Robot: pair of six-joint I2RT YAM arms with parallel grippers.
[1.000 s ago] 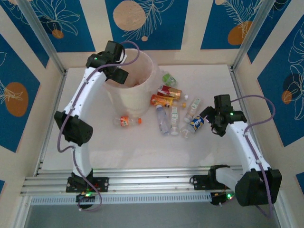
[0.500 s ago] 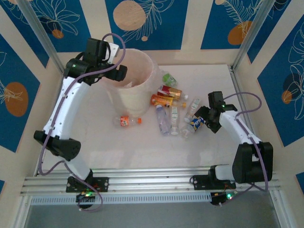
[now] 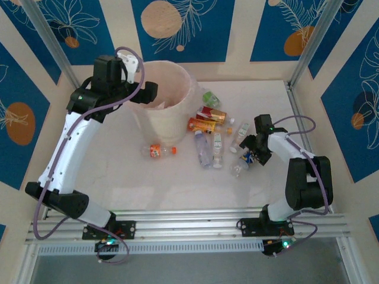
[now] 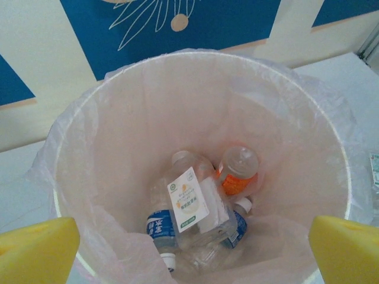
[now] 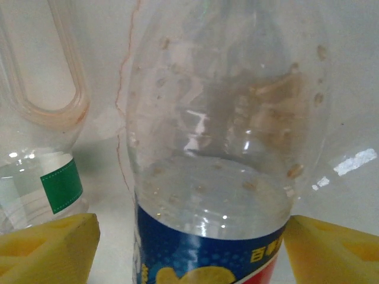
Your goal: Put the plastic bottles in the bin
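My left gripper (image 3: 147,92) hangs open and empty over the bin (image 3: 169,121), a pale pink-white lined bucket (image 4: 89,142). Inside lie a clear bottle with a white label (image 4: 189,204), an orange-labelled one (image 4: 238,174) and a blue-labelled one (image 4: 160,228). More plastic bottles lie on the table to its right: orange (image 3: 201,125), red (image 3: 211,113), green (image 3: 210,97) and clear (image 3: 202,148). My right gripper (image 3: 251,155) is low on the table, open, its yellow fingers (image 5: 47,248) straddling a clear bottle with a blue, yellow and red label (image 5: 207,177). A gap remains at the left finger.
A small orange-labelled bottle (image 3: 157,151) lies alone in front of the bin. The straddled bottle's clear end sticks out just left of my right gripper, and another clear bottle with a green band (image 5: 53,177) lies beside the straddled one. Metal posts (image 3: 308,44) frame the table's back corners.
My left arm has risen above the bin and its jaws have spread wider. My right gripper has moved left and down around the blue-labelled bottle, its jaws narrowing.
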